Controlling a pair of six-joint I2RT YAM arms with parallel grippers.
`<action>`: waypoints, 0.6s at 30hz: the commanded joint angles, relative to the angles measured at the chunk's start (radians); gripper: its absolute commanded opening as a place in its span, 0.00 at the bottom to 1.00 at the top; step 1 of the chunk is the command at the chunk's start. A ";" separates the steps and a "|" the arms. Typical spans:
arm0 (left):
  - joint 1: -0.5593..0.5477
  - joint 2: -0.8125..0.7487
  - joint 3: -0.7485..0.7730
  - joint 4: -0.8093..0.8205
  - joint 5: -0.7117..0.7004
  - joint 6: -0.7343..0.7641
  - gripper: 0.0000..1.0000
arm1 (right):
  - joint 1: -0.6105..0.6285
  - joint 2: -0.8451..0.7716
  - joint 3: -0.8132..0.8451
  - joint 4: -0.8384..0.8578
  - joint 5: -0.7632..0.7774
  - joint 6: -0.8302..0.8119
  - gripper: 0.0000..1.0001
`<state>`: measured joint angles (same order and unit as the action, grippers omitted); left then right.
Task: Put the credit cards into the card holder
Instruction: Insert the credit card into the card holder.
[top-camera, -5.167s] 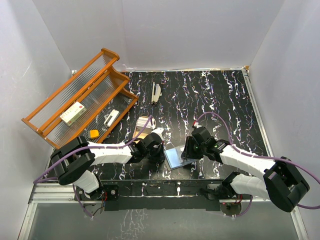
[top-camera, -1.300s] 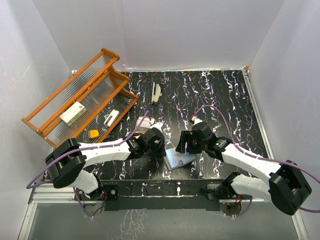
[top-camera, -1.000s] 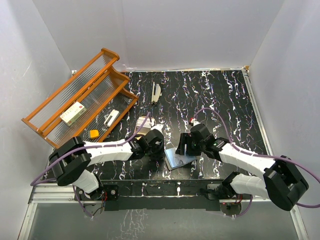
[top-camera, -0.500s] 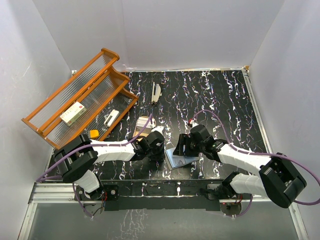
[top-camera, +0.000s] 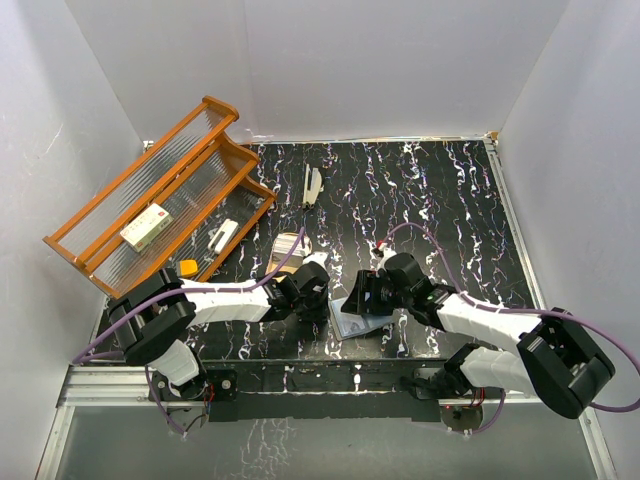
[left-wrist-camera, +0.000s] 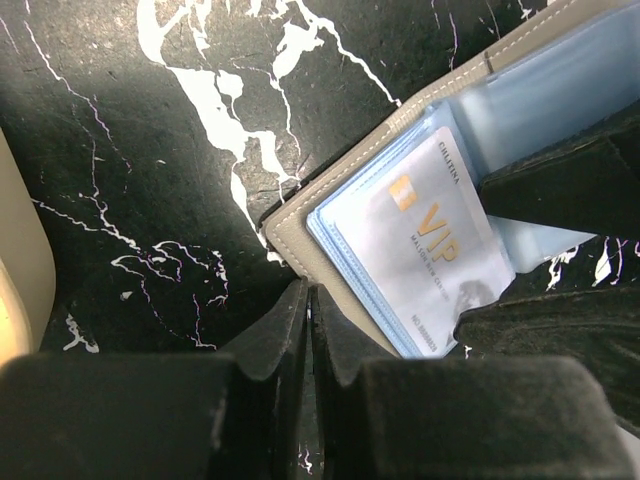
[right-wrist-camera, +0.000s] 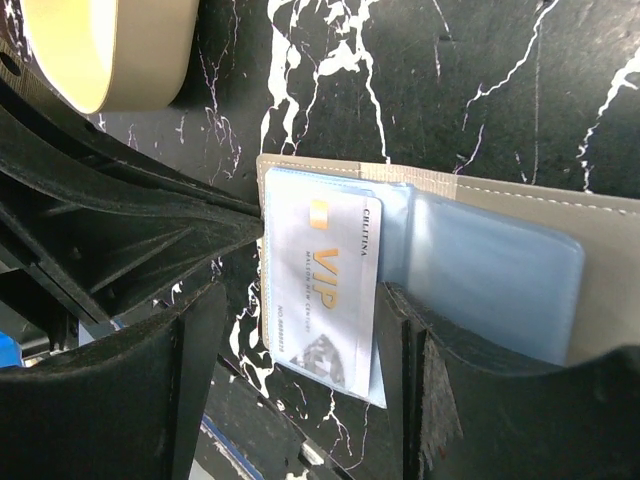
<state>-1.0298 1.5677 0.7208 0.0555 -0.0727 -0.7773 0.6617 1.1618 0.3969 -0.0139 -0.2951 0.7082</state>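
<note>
The card holder (top-camera: 350, 322) lies open on the black marbled table, with a grey cover (right-wrist-camera: 520, 195) and bluish sleeves. A white credit card (right-wrist-camera: 320, 290) with gold "VIP" print sits fully in the left sleeve. It also shows in the left wrist view (left-wrist-camera: 430, 250). My right gripper (right-wrist-camera: 300, 300) is open, with one finger on each side of this card. My left gripper (left-wrist-camera: 308, 292) is shut, its tips against the holder's grey edge (left-wrist-camera: 330, 190). A pale striped stack seems to lie in the tan oval tray (top-camera: 289, 244).
An orange slatted rack (top-camera: 160, 190) stands at the back left. It holds a white box with red marks (top-camera: 146, 226) and a small white item (top-camera: 224, 236). An orange piece (top-camera: 188, 267) lies by the rack. A white object (top-camera: 313, 186) lies at the back centre.
My right gripper has moved left over the open holder. The left gripper has stayed at the holder's left edge, and the holder has barely shifted.
</note>
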 joint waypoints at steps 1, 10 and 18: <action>0.010 0.007 0.030 -0.051 -0.042 0.015 0.06 | 0.005 -0.011 -0.033 0.121 -0.068 0.030 0.59; 0.013 -0.089 0.054 -0.096 -0.075 0.017 0.12 | 0.005 -0.096 0.013 -0.054 0.009 -0.018 0.58; 0.014 -0.263 0.051 -0.167 -0.119 0.000 0.28 | 0.005 -0.185 0.097 -0.234 0.114 -0.104 0.59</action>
<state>-1.0229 1.4155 0.7429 -0.0620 -0.1356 -0.7719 0.6621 1.0153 0.4263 -0.1944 -0.2310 0.6556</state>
